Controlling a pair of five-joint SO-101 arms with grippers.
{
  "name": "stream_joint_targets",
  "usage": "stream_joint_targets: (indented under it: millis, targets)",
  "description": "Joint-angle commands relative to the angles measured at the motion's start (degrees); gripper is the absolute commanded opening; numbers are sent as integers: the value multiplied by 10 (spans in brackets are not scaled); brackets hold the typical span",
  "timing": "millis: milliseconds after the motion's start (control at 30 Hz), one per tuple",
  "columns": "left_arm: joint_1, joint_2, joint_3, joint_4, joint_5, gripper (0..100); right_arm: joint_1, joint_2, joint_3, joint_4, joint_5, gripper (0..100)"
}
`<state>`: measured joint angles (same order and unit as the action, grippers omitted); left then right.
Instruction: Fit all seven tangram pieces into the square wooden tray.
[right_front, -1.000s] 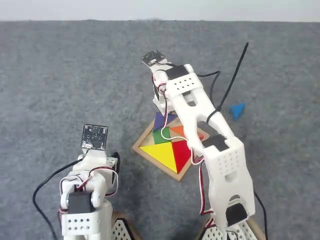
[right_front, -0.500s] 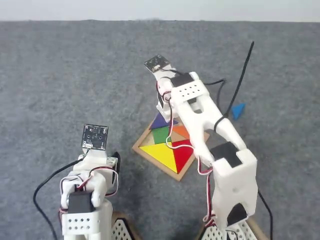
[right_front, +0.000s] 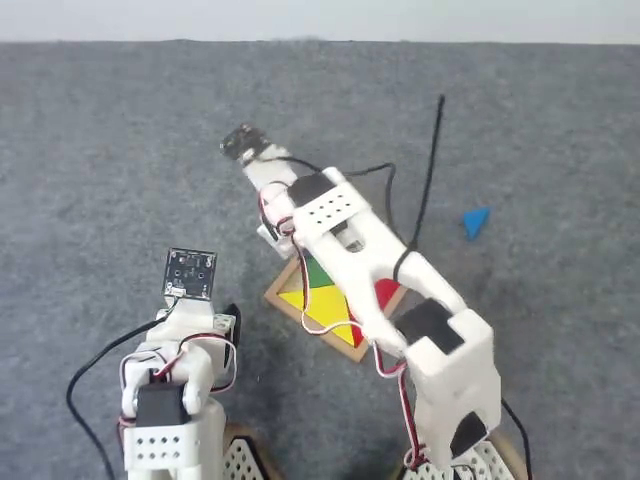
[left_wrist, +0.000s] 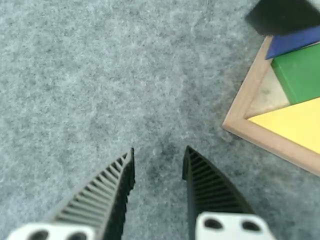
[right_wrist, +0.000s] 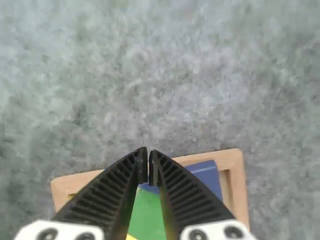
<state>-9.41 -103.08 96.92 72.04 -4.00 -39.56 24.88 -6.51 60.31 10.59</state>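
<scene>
In the high view, the square wooden tray (right_front: 289, 300) lies turned like a diamond on the grey felt desk (right_front: 120, 150), near the middle. The right arm (right_front: 350, 235) stretches from the lower right edge across the tray and covers much of it. Beside the arm a yellow piece (right_front: 322, 303), a green piece (right_front: 320, 272) and a red piece (right_front: 386, 293) show inside the frame. A loose blue triangle (right_front: 476, 221) lies on the felt well apart from the tray, on its right. The left arm (right_front: 175, 400) stands at the lower left, short of the tray. In the left wrist view, the left jaws stand open with a clear gap and nothing between them, above bare felt just beside a corner of the tray (left_wrist: 239, 121). Inside that corner the yellow piece (left_wrist: 292, 125), the green piece (left_wrist: 300, 70) and a dark blue piece (left_wrist: 295, 42) lie flat, with a patch of bare tray floor (left_wrist: 267, 95) next to the green one. In the right wrist view, the right jaws are closed on nothing, tips almost touching, above the tray's rim (right_wrist: 234, 175). The dark blue piece (right_wrist: 210, 177) sits in the corner there, with the green piece (right_wrist: 147, 215) next to it.
</scene>
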Motion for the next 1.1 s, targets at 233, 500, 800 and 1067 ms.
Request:
stream_joint_targets:
  millis: [233, 500, 800, 1067]
  targets:
    - [1, -16, -5, 5, -4, 153, 64, 5, -17, 19, 8, 8]
    - [1, -16, -5, 5, -4, 153, 75, 0, 9, 17, 10, 8]
    - [1, -16, -5, 5, -4, 153, 102, -36, -1, 43, 18, 8]
    - [1, -16, -5, 5, -4, 153, 249, -275, 48, 182, 79, 9]
